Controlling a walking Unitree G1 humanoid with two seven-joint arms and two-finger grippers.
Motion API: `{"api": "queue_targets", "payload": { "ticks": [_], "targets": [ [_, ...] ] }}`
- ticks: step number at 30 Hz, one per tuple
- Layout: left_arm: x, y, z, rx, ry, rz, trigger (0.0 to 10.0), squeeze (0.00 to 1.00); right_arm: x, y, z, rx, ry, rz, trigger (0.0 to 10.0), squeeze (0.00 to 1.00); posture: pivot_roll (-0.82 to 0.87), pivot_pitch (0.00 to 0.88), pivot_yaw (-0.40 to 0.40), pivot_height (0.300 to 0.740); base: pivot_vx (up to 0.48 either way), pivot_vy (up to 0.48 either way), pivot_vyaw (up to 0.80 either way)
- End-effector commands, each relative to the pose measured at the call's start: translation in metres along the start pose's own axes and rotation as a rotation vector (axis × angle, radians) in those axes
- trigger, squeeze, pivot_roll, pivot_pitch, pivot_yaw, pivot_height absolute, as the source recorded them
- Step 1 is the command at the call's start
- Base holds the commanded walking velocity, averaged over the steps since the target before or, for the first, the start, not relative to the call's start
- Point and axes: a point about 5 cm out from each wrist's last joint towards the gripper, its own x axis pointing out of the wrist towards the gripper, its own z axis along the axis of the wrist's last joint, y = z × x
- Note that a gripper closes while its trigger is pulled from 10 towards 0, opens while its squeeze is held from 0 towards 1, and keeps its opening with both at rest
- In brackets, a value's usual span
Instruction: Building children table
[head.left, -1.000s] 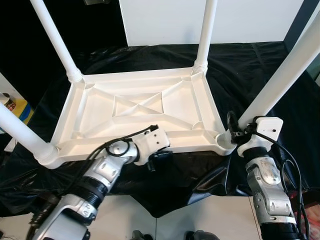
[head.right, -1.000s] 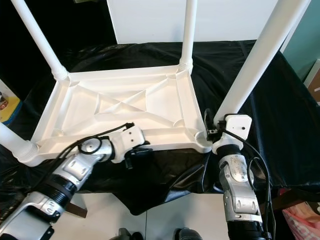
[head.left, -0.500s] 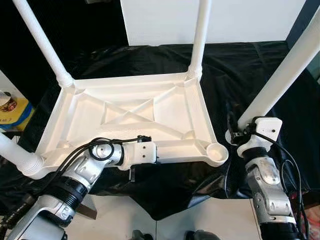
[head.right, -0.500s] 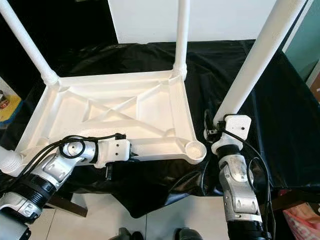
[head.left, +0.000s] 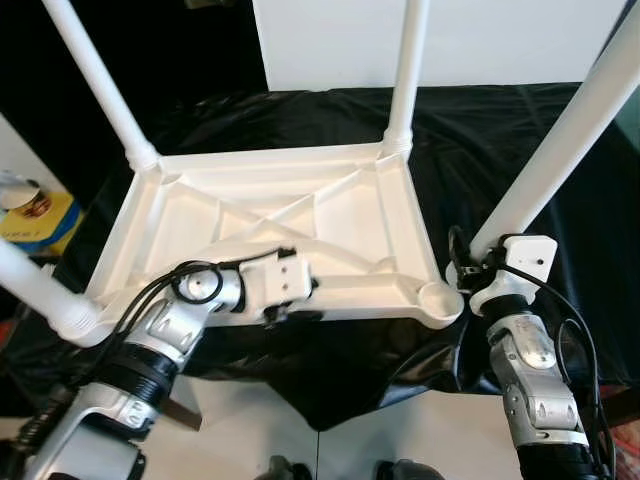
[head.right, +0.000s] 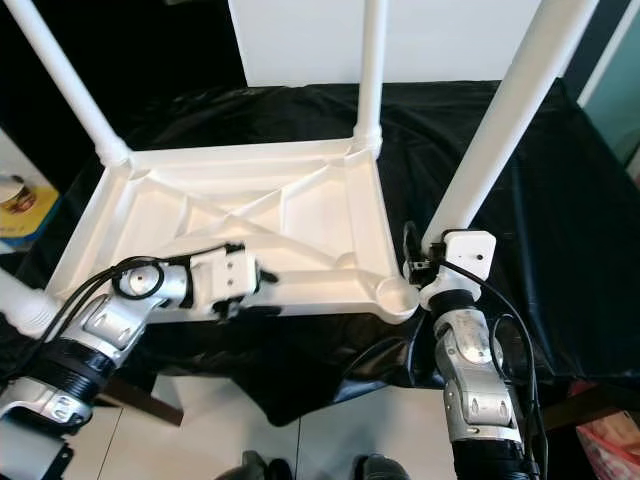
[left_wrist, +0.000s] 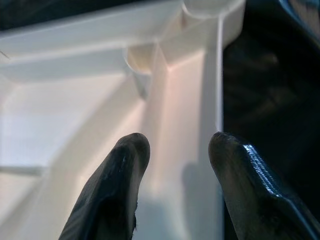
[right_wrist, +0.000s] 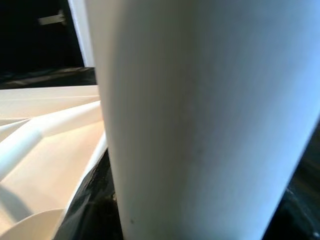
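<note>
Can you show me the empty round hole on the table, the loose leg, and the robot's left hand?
empty socket (head.left: 437, 296), left eye view, its round cup.
loose leg (head.left: 560, 140), left eye view, mid-shaft.
left hand (left_wrist: 175, 150), left wrist view, between fingertips.

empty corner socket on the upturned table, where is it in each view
Left eye view: socket at the near right corner of the table.
Right eye view: same corner, low and right of centre.
Left wrist view: likely the round rim at the far end of the table's edge.
Right wrist view: likely the curved rim beside the leg.
Shared landmark: the loose leg right next to it.
</note>
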Motion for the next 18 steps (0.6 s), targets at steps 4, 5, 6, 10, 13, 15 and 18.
{"api": "queue_targets", "payload": {
  "ticks": [4,5,6,10,13,15,18],
  "targets": [
    [-0.006,0.016,0.015,-0.074,-0.117,0.181,10.0,0.0,-0.001,0.002,0.001,0.004,0.0,0.027,10.0,0.0,-0.11,0.151,0.057,0.74,0.0,0.0,0.0],
    [-0.007,0.02,0.024,-0.101,-0.182,0.204,10.0,0.0,0.0,0.004,0.002,0.002,-0.002,0.048,10.0,0.0,-0.11,0.159,0.051,0.74,0.0,0.0,0.0],
    [-0.008,0.025,0.033,-0.112,-0.233,0.233,10.0,0.0,0.001,0.007,0.003,0.007,-0.002,0.08,10.0,0.0,-0.1,0.153,0.049,0.74,0.0,0.0,0.0],
    [-0.009,0.029,0.041,-0.12,-0.28,0.262,10.0,0.0,0.002,0.01,0.004,0.014,-0.002,0.118,10.0,0.0,-0.1,0.154,0.047,0.74,0.0,0.0,0.0],
    [-0.01,0.028,0.054,-0.152,-0.358,0.233,10.0,0.0,0.004,0.014,0.006,0.011,-0.002,0.181,10.0,0.0,-0.1,0.148,0.045,0.74,0.0,0.0,0.0],
    [-0.011,0.029,0.072,-0.217,-0.466,0.189,10.0,0.0,0.007,0.018,0.009,-0.005,0.001,0.269,10.0,0.0,-0.09,0.154,0.047,0.74,0.0,0.0,0.0],
    [-0.013,0.032,0.083,-0.245,-0.531,0.168,10.0,0.0,0.009,0.02,0.01,-0.017,0.006,0.323,10.0,0.0,-0.09,0.151,0.048,0.74,0.0,0.0,0.0]
  ]
}}
